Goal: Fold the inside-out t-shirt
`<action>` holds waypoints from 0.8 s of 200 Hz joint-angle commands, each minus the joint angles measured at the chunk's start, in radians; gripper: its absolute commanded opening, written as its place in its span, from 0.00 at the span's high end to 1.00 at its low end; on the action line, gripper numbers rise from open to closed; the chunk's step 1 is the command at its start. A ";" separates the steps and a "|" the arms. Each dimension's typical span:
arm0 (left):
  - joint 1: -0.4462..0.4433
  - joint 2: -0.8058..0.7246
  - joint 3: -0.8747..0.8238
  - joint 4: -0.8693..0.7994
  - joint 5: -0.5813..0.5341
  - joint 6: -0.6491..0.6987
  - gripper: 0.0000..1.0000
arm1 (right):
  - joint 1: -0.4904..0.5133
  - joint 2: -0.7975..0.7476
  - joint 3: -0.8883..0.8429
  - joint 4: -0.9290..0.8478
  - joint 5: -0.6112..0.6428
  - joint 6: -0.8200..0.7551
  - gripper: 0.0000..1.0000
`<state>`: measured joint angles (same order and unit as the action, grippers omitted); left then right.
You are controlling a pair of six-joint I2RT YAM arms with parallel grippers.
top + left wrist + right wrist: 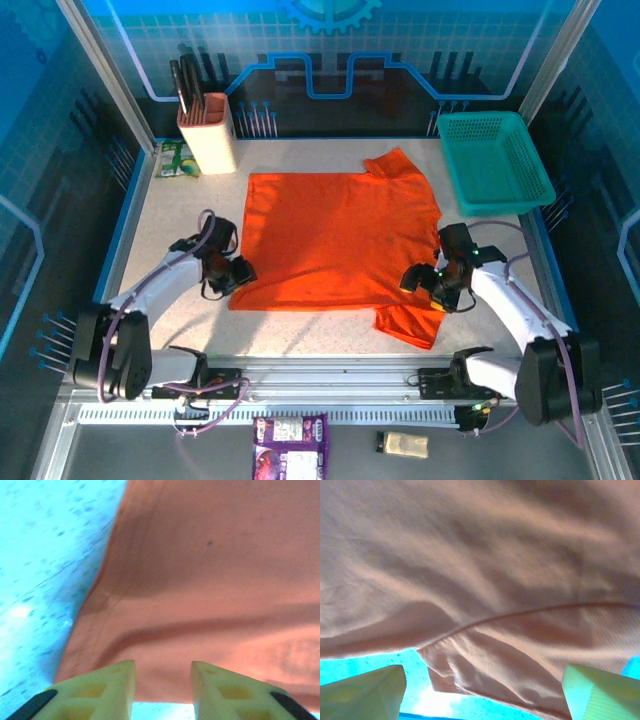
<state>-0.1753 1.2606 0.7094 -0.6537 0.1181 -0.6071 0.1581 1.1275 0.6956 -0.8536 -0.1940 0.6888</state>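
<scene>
T-shirt point(335, 235) lies flat on the bench point(170, 225); left tool point(236, 274) at its near-left corner, jaws slightly apart; right tool point(420, 281) by the near sleeve, jaws wide.

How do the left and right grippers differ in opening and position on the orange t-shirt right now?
Opening: the left gripper has only a narrow gap between its fingers; the right gripper is spread wide. Place: the left gripper is at the t-shirt's near left corner; the right gripper is by the near sleeve's seam. Shared: both are open and low at the cloth's edge.
</scene>
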 commanded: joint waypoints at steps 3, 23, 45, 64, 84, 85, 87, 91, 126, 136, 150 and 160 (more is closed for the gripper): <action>-0.002 -0.115 -0.072 -0.076 -0.078 -0.083 0.71 | 0.015 -0.078 -0.048 -0.084 0.025 0.063 0.18; 0.012 -0.147 -0.101 -0.084 -0.091 -0.114 0.73 | 0.016 -0.109 -0.063 -0.091 0.022 0.078 0.19; 0.033 -0.142 -0.123 -0.065 -0.089 -0.130 0.76 | 0.017 -0.106 -0.059 -0.105 0.020 0.080 0.20; 0.048 -0.128 -0.141 -0.058 -0.092 -0.141 0.79 | 0.019 -0.100 -0.053 -0.113 0.024 0.075 0.20; 0.049 -0.122 -0.151 -0.065 -0.116 -0.161 0.76 | 0.019 -0.098 -0.046 -0.120 0.037 0.076 0.20; 0.049 -0.122 -0.152 -0.065 -0.117 -0.162 0.76 | 0.019 -0.098 -0.045 -0.120 0.037 0.076 0.20; 0.050 -0.121 -0.152 -0.068 -0.118 -0.164 0.75 | 0.019 -0.098 -0.044 -0.120 0.037 0.076 0.20; 0.050 -0.122 -0.153 -0.069 -0.118 -0.166 0.74 | 0.018 -0.098 -0.044 -0.121 0.036 0.078 0.20; 0.050 -0.135 -0.172 -0.067 -0.111 -0.181 0.73 | 0.019 -0.107 -0.034 -0.135 0.043 0.079 0.20; 0.048 -0.136 -0.175 -0.062 -0.099 -0.187 0.73 | 0.021 -0.107 -0.033 -0.135 0.044 0.080 0.20; 0.046 -0.137 -0.177 -0.053 -0.082 -0.190 0.73 | 0.021 -0.106 -0.031 -0.133 0.040 0.084 0.20; 0.044 -0.132 -0.173 -0.056 -0.081 -0.186 0.74 | 0.021 -0.106 -0.032 -0.131 0.036 0.083 0.20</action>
<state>-0.1337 1.1339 0.5468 -0.7013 0.0223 -0.7731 0.1635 1.0275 0.6434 -0.9531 -0.1635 0.7559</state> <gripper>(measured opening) 0.266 0.800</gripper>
